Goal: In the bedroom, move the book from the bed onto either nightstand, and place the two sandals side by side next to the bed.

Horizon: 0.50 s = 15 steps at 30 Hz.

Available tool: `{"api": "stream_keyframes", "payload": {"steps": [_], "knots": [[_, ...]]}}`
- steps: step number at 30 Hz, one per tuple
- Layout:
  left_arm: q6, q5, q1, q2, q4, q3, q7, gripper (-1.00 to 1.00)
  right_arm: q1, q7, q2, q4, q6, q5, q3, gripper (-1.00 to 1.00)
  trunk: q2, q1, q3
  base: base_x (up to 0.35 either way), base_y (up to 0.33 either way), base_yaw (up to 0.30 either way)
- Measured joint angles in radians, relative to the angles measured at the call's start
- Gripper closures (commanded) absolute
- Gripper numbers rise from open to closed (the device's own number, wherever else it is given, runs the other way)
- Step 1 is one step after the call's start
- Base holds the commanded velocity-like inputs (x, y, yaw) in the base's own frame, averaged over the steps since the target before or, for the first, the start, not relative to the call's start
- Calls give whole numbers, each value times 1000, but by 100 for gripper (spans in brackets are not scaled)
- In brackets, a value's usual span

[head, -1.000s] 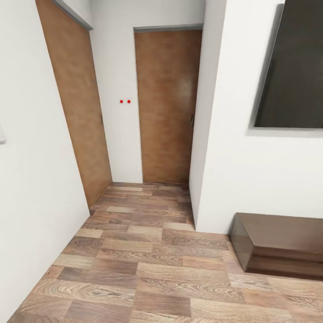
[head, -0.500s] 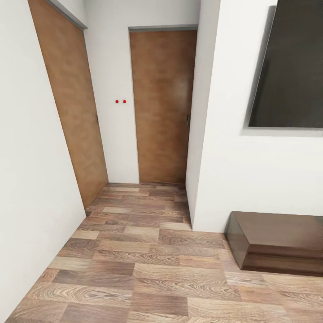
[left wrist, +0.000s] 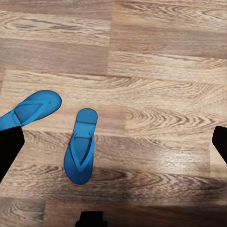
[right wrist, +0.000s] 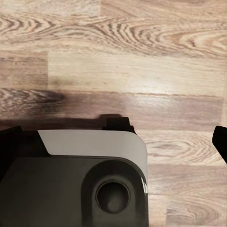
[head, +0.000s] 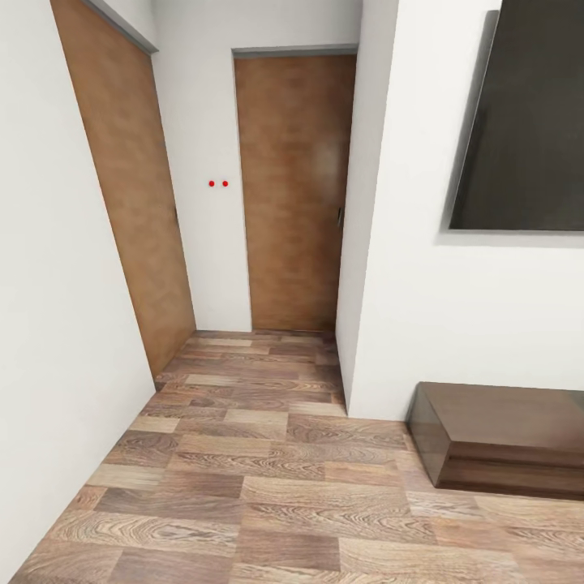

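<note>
Two bright blue flat flip-flop sandals (left wrist: 81, 147) (left wrist: 29, 109) lying apart on wood-plank floor (left wrist: 156, 71), left gripper (left wrist: 113, 142) fingers spreading wide above them, right gripper (right wrist: 113, 137) spreading over robot's grey base (right wrist: 90, 179), plain brown wooden doors (head: 294, 191) and dark brown low cabinet (head: 503, 438) standing ahead.

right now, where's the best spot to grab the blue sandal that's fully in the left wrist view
Probably from above, pinching the sandal across its narrow middle. It lies flat on the wood floor, strap side up, apart from the other sandal, so its long edges are free. The left gripper is open.
</note>
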Motion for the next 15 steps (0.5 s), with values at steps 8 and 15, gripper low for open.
{"api": "stream_keyframes", "payload": {"steps": [8,15], "knots": [[1,0,0,0,0,0,0,-100,0,0,1,0,0,1,0,-100,0,0,0,0,0,0],[1,0,0,0,-1,0,0,-100,0,1,3,1,0,4,3,-100,0,0,0,0,0,0]]}}
